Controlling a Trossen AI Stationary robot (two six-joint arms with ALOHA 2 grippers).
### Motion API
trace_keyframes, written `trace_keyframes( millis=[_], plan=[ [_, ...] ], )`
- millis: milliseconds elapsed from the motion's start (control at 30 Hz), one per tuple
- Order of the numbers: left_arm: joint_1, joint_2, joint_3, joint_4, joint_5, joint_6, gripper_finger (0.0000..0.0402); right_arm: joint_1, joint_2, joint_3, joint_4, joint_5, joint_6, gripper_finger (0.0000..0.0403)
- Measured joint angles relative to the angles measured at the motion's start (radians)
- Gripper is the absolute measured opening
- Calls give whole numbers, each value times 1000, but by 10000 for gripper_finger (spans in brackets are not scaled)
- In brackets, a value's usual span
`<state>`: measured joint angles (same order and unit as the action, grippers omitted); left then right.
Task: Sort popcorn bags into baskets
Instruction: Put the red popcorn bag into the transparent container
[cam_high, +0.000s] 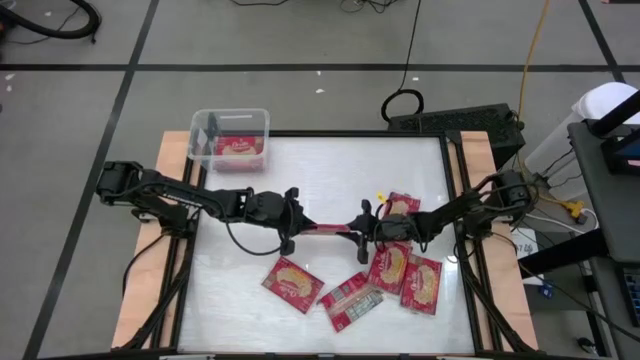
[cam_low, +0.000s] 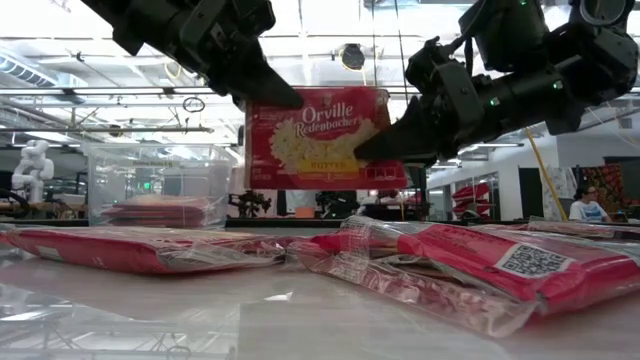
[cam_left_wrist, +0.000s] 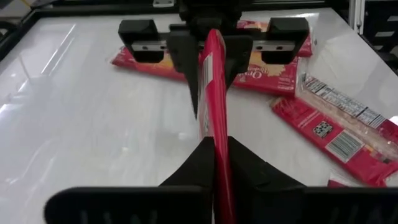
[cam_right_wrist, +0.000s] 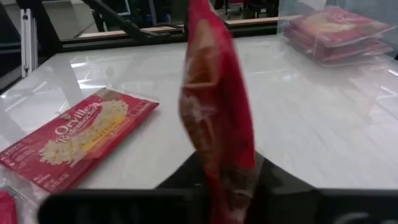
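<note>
Red film wrapping, glossy and crinkled, is seen on the popcorn bag (cam_low: 318, 138) that is held up edge-on above the middle of the table (cam_high: 330, 170), between the two arms. It is judged to be light and flat, fairly limp across its face yet stiffened by the folded contents, and slippery where the plastic is smooth; a hold near a short end, well onto the packet's body and not on the thin seam alone, is judged safest. The left gripper (cam_left_wrist: 214, 146) is clamped on one end of this bag, its fingers pressed together on the red edge. The right gripper (cam_low: 385, 150) is closed on the opposite end, so the packet is stretched between both grippers, clear of the surface. In the low view the printed popcorn face is turned toward the camera.

The clear basket (cam_high: 262, 122) is seen at the far left corner of the table, well apart from the held bag, with at least one red packet (cam_high: 238, 150) already lying inside. More bags are left on the table: one (cam_high: 292, 283) near the front, another (cam_high: 352, 301) beside it with its white print up, two (cam_high: 405, 275) under the right arm and one (cam_high: 402, 205) just behind it.
</note>
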<state>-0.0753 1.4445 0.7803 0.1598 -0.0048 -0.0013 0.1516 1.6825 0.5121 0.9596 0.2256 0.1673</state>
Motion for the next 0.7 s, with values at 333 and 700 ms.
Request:
trace_keyframes(
  millis=[333,700],
  plan=[
    [-1,0,0,21,-46,-28,116,0,0,0,-32,9,4,27],
    [2,47,0,216,-49,-39,194,-1,0,0,-31,13,12,12]
  ],
)
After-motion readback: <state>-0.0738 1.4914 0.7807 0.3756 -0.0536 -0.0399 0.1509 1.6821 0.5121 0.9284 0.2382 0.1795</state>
